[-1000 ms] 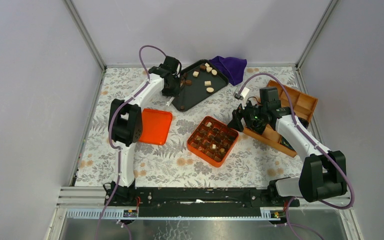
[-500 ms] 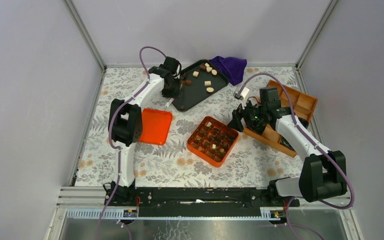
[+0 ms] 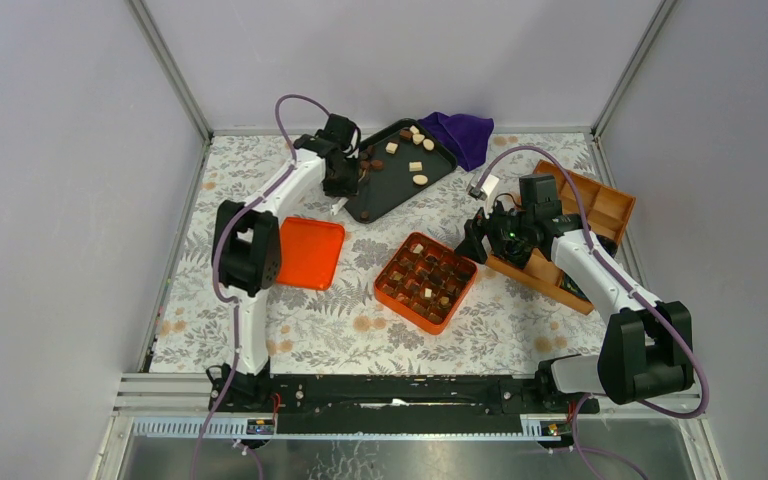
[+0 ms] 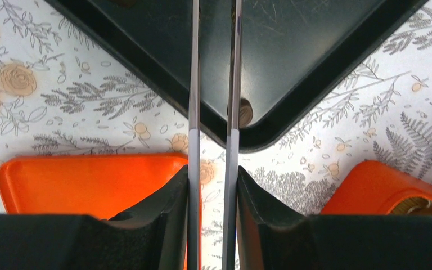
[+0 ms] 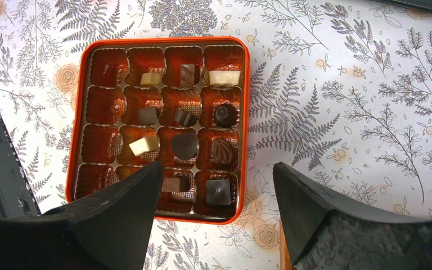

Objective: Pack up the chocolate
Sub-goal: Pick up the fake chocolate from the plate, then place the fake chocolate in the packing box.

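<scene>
The left end effector [image 4: 214, 17] reached over the black tray [image 4: 315, 45] with its two thin blades set a narrow gap apart and a piece of chocolate between their tips. One round brown piece [image 4: 245, 112] lay in the tray's near corner just beside the right-hand blade; I could not tell whether they touched. The right end effector [image 5: 216, 171] hung spread wide above the orange box [image 5: 242, 112], holding nothing.

The chocolate [image 5: 185, 144] sat partly in the box's cells, as dark, mid-brown and cream pieces, with many cells bare. More pieces [image 3: 415, 167] lay loose on the tray, at 12 o'clock from the box.

On the flowered bench [image 5: 343, 112] an orange lid [image 4: 62, 180] lay at 9 o'clock from the box, a wooden crate [image 3: 600, 205] at 3 o'clock and a purple cloth [image 3: 460, 135] at 1 o'clock.
</scene>
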Available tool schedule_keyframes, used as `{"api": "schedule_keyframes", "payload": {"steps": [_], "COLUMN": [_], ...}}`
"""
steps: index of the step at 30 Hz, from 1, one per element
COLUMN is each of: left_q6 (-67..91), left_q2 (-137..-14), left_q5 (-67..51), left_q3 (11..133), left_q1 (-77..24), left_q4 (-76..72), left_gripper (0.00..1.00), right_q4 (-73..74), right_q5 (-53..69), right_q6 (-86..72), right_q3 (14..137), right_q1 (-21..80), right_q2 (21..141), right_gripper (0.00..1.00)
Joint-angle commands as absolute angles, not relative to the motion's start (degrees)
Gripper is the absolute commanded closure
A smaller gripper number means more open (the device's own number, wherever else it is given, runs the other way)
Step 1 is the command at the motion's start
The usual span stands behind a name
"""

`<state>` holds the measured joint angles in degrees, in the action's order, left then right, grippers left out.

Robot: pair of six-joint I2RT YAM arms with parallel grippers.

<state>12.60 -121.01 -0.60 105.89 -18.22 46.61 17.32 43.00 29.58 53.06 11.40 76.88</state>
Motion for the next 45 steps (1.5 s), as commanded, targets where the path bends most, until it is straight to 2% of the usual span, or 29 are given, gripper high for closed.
{"api": "schedule_keyframes", "payload": {"steps": [1, 10, 18, 23, 30, 35, 39, 45], "left_q6": [13.4, 15.3, 20.5, 24.0, 35.5, 45.1, 49.9, 52.1], "left_q2": [-112.9, -105.7, -88.9, -76.4, -57.6, -47.6, -45.8, -51.5], "left_q5": [-2.5, -7.8, -18.6, -19.5, -11.9, -4.1, 4.2, 12.7], "left_q3": [102.5, 94.3, 77.5, 66.2, 49.4, 42.0, 42.3, 46.4], "left_q1": [-17.9, -17.9, -18.7, -22.3, -36.5, -48.9, -56.7, -64.6], "left_q4": [42.3, 39.8, 33.4, 31.4, 29.2, 29.8, 33.1, 39.7], "left_gripper": [1.0, 1.0, 1.0, 1.0, 1.0, 1.0, 1.0, 1.0], "right_q4": [16.4, 16.4, 16.4, 16.1, 16.0, 15.8, 15.7, 15.7], "right_q5": [43.8, 43.6, 44.9, 45.3, 45.6, 45.9, 45.8, 45.6], "right_q6": [30.2, 30.2, 30.7, 30.8, 31.0, 30.9, 30.9, 31.0], "right_q3": [53.8, 53.6, 53.2, 52.9, 52.7, 52.5, 52.4, 52.4], "right_q1": [11.1, 11.1, 11.1, 11.1, 11.1, 11.1, 11.1, 11.1], "right_q2": [75.6, 75.2, 74.4, 74.2, 74.4, 74.6, 74.7, 74.6], "right_gripper": [0.2, 0.2, 0.2, 0.2, 0.2, 0.19, 0.19, 0.19]}}
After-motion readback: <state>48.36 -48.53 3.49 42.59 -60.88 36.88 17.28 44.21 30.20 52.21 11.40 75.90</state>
